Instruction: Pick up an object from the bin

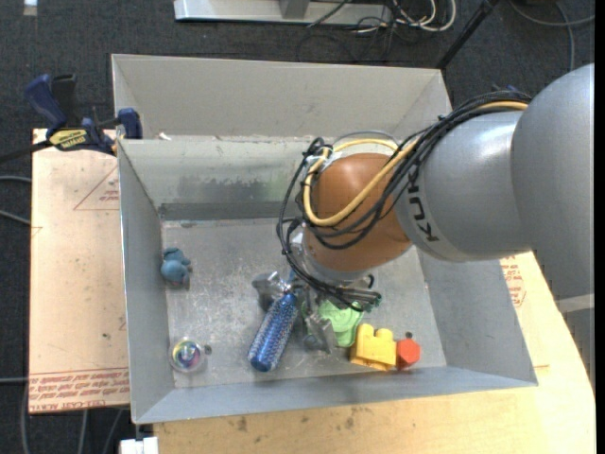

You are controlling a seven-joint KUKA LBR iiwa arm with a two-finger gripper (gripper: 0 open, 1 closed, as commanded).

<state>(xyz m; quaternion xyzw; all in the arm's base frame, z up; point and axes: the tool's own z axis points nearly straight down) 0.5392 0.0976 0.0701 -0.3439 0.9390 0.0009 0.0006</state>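
Blue bristled roller [272, 337] lies on the bin floor, front-centre, at a slant. Its lower end points at the front wall; its upper end runs up and to the right, under the wrist.

Gripper [293, 308] is down near the floor, right over that upper end. Fingers look spread. One grey fingertip [267, 285] is on the roller's left side; the other is on its right, next to a green object. The roller's top end sits in the gap between them. Can't tell whether either pad touches it. Roller is flat on the floor, not lifted.

Orange wrist cover [354, 216], with yellow and black cables looped round it, hides the upper part of the gripper.

Neighbours:
- Light-green object [342, 322] is just right of the roller, partly under the gripper; shape unclear.
- Yellow block [374, 346] is just beside the green one, toward the front wall.
- Red-orange piece [407, 351] sits against the yellow block's right side.
- Small blue figure [173, 268] is well apart, near the left wall.
- Clear glittery ball [186, 355] is in the front-left corner.

Grey metal bin [142, 253], floor scuffed.
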